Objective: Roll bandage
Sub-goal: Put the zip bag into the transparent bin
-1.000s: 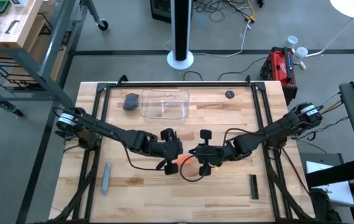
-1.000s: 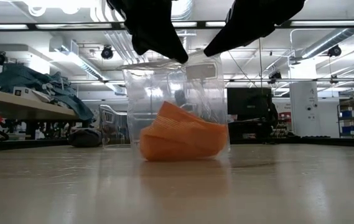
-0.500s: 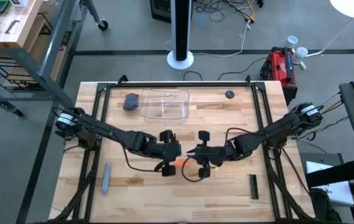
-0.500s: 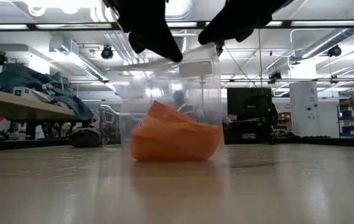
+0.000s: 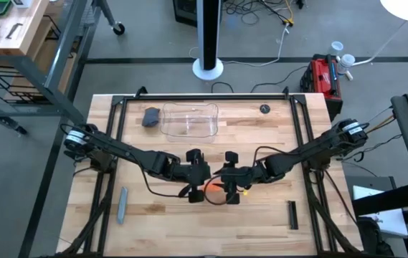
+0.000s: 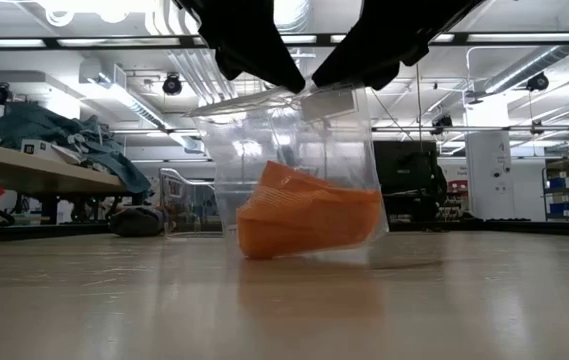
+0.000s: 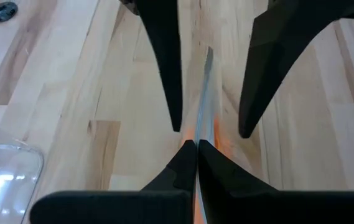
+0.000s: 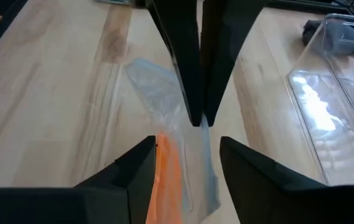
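The orange bandage [image 6: 309, 222] sits folded inside a clear plastic wrapper [image 6: 294, 140] over the middle of the table. In the high view only a spot of the bandage [image 5: 214, 188] shows between the two grippers. My left gripper [image 7: 196, 148] is shut on the wrapper's top edge. My right gripper [image 8: 188, 146] faces it, open, with one finger on each side of the wrapper just below that edge. The wrapper hangs down from the left gripper. Whether its bottom rests on the table, I cannot tell. My left gripper pinches the wrapper's thin top edge [image 7: 206, 87] between its two fingertips, slanting down from the table's left. The wrapper hangs below the fingers, with the bandage in its lower part, tilted.
A clear plastic tub [image 5: 189, 120] and a dark grey lump [image 5: 150, 117] stand at the far side of the table. A grey stick [image 5: 122, 204] lies near left, a black bar [image 5: 292, 215] near right, and a small round black thing [image 5: 264, 109] far right.
My right gripper has opened and let go of the wrapper's top. The wrapper now hangs from the left gripper alone, and it has swung a little toward the table's right with the bandage inside.
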You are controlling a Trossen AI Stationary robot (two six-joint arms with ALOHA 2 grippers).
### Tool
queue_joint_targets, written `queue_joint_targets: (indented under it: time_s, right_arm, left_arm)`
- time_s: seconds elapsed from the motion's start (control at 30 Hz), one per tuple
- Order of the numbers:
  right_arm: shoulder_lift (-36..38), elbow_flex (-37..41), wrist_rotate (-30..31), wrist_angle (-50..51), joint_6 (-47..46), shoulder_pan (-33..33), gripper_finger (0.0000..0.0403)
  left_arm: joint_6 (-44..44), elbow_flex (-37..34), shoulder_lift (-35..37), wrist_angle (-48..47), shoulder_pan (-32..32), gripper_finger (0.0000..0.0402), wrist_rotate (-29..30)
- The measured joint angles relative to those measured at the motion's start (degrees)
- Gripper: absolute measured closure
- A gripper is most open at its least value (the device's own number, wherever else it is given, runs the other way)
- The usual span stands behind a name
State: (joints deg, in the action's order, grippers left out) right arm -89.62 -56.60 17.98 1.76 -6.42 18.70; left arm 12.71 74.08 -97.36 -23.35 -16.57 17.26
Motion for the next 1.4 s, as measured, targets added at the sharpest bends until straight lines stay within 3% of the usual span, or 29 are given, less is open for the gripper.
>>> queue_joint_targets:
  time_s: [0.2, 0.43, 1.4]
  right_arm:
    - [0.0, 0.0, 0.0, -0.4, 0.0, -0.4, 0.0269]
    - [0.0, 0.0, 0.0, -0.3, 0.8, -0.5, 0.0392]
    - [1.8, 0.0, 4.5, 3.7, -1.5, -0.2, 0.0403]
  left_arm:
    - [-0.2, 0.0, 0.0, 0.0, 0.0, 0.0401, -0.5]
    - [-0.1, 0.0, 0.0, 0.1, 0.0, 0.0401, -1.8]
    - [3.2, 0.3, 0.0, -2.2, 0.1, 0.0401, -0.8]
